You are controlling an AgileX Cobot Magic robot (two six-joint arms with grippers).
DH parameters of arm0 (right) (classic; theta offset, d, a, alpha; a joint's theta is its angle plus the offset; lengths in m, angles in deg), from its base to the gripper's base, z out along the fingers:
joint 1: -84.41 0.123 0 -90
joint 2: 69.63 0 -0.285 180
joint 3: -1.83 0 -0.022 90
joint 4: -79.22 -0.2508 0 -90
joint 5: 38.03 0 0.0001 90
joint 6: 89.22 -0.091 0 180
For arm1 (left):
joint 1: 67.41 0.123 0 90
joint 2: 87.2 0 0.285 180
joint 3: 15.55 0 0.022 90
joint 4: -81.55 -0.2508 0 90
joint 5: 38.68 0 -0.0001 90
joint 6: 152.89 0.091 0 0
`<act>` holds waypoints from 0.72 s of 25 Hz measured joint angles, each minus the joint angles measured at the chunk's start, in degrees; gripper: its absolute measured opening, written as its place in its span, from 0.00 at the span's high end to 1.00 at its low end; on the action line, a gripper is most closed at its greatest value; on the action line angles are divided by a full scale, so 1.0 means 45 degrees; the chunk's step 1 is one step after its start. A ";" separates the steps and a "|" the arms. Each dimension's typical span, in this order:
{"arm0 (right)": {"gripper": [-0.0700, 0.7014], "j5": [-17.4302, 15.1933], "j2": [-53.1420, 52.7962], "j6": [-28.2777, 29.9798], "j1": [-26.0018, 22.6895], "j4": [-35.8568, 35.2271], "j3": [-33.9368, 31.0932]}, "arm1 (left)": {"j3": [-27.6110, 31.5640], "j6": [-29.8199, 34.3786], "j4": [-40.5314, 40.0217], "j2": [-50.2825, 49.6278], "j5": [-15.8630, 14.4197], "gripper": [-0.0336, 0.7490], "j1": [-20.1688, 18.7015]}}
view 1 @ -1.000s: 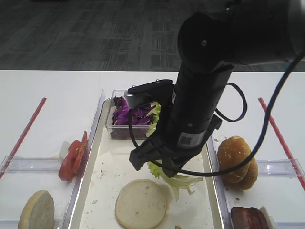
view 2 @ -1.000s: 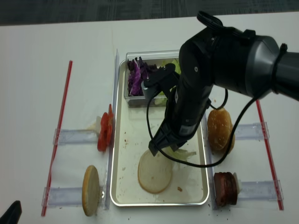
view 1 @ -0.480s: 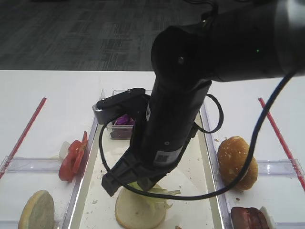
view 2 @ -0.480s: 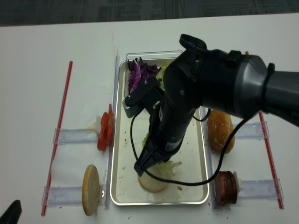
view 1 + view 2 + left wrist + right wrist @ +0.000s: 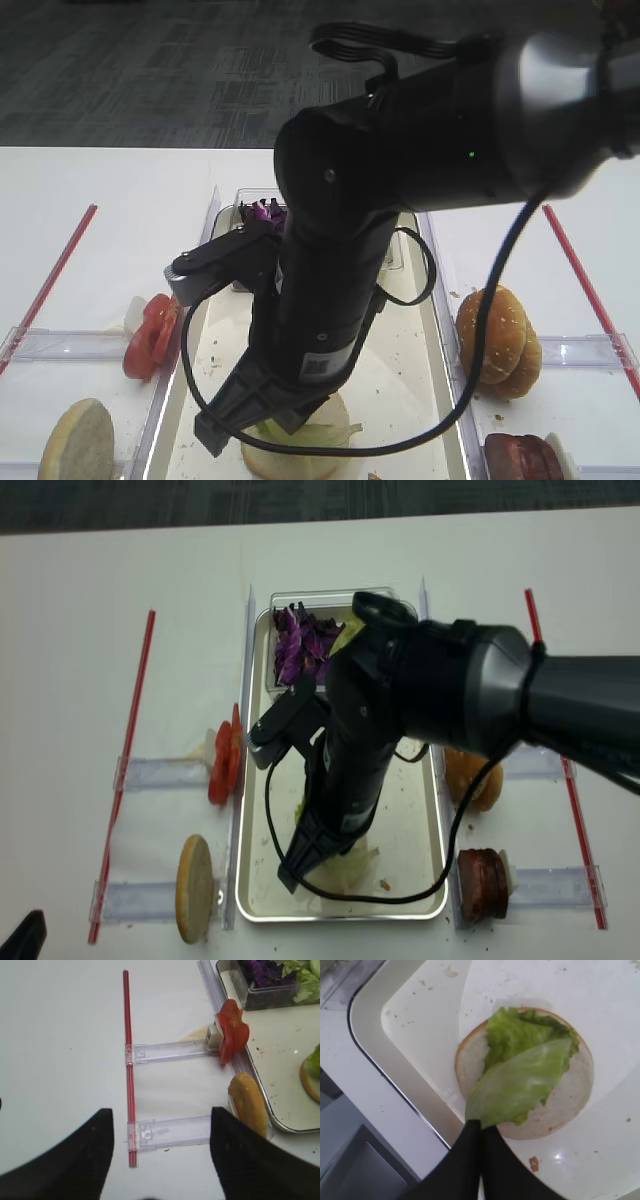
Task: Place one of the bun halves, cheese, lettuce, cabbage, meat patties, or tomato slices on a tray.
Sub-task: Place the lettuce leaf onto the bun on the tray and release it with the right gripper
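Light green wavy-edged lettuce leaf (image 5: 522,1077) lies draped over the pale cut face of a round bun half (image 5: 570,1105), leaf covering the bun's centre and 12 o'clock portion, bare bread showing along the rim from 3 to 9 o'clock; bun half sits on the cream-white floor of the large rectangular silver-rimmed tray (image 5: 395,1067), near the tray's rounded corner, crumbs scattered around; right gripper (image 5: 481,1132), black fingers pressed together with no gap, pinches the leaf's narrow end at the bun's 7 o'clock edge; in the high view the dark right arm (image 5: 340,290) reaches down over the tray and hides part of bun and leaf, much of the pale bun and some green leaf visible beneath it; clear plastic tub with dark purple shredded cabbage (image 5: 298,645) at the tray's 12 o'clock end; red tomato slices (image 5: 224,762) standing on edge just outside the tray's 9 o'clock rim; a second bun half (image 5: 195,887) upright on edge at 8 o'clock; golden-brown sesame-topped bun halves (image 5: 497,337) stacked at 3 o'clock; dark reddish-brown meat patties (image 5: 482,882) at 4 o'clock; left gripper (image 5: 161,1147) hangs well apart over the white table (image 5: 60,1060), its two dark fingers spread wide with nothing between them, above a red straw-like strip (image 5: 128,1060).
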 joint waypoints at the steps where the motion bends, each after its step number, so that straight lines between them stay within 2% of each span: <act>1: 0.89 0.0037 0.0095 0.0000 0.0012 0.0034 0.0082 | 0.0000 0.0000 0.0000 0.0000 0.0000 0.41 0.0000; 18: 0.89 0.0480 0.1044 0.0464 0.0033 0.0467 0.0404 | 0.0000 0.0000 0.0000 0.0000 0.0000 0.41 0.0000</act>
